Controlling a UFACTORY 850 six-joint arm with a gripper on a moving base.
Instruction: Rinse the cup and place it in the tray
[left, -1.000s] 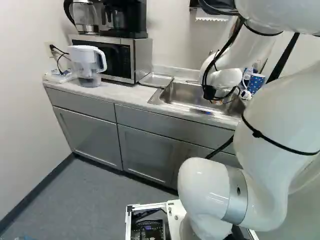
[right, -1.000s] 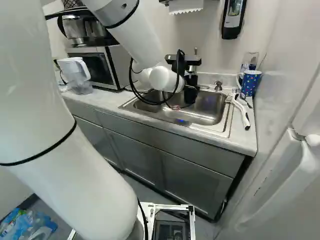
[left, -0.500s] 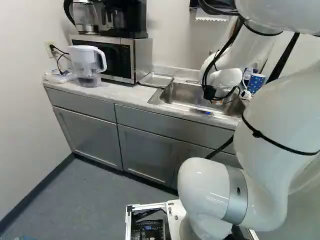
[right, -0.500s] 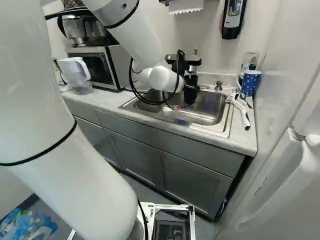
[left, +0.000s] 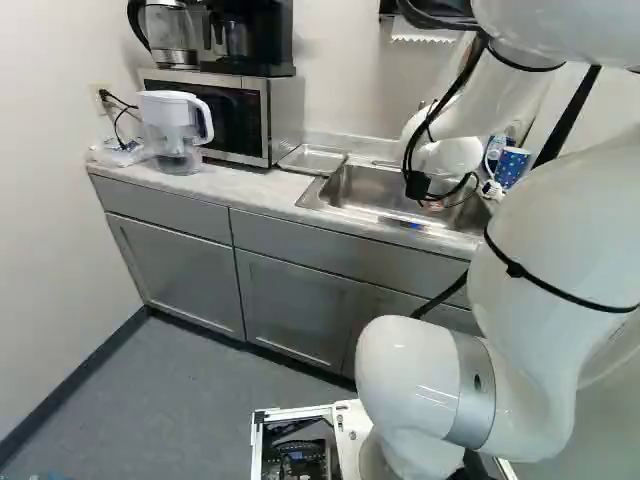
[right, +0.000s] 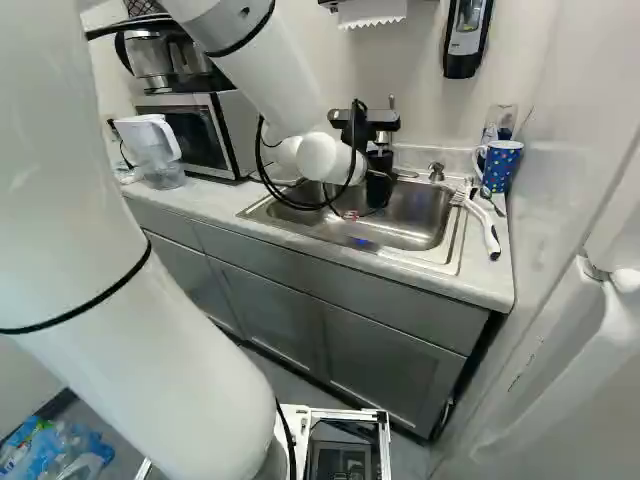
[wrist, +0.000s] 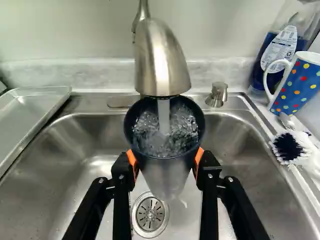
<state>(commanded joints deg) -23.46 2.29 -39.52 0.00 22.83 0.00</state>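
While the gripper (wrist: 165, 160) clamps the cup (wrist: 165, 174) near the sink's (wrist: 90, 175) back edge, water (wrist: 164, 120) rinses it; next I'd dump it, then tray (wrist: 30, 115).

No wording, brand or number can be read for certain. A white label (wrist: 281, 49) is on the front of the clear bottle of blue liquid (wrist: 260, 65), at the far right of the sink (wrist: 50, 165), behind the polka-dot mug (wrist: 299, 82). The label leans with the bottle's side and carries a short line of bolder dark print, with rows of finer lettering and small dark marks, all too small to tell. The mug's visible side bears coloured dots, with no lettering that can be made out.
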